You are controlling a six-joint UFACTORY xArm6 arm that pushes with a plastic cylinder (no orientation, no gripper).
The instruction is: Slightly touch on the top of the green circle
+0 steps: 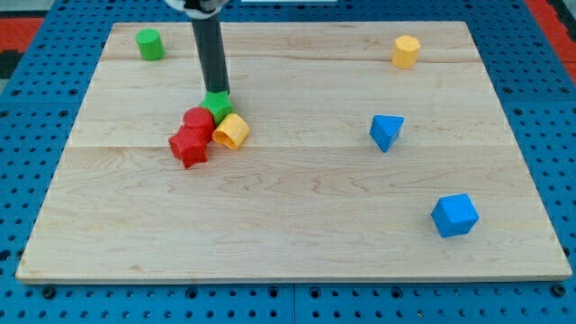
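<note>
The green circle (149, 44) is a short green cylinder standing near the board's top left corner. My tip (219, 93) is well to its right and lower, touching the top of a small green block (218, 106) in a cluster. That cluster also holds a red cylinder (198, 121), a red star-like block (188, 147) and a yellow cylinder (231, 131), all packed against each other. The dark rod rises from the tip to the view's top edge.
A yellow hexagonal block (406, 50) sits at the top right. A blue triangular block (386, 131) lies at the right of centre. A blue block (454, 215) sits at the lower right. The wooden board (297, 234) lies on a blue pegboard.
</note>
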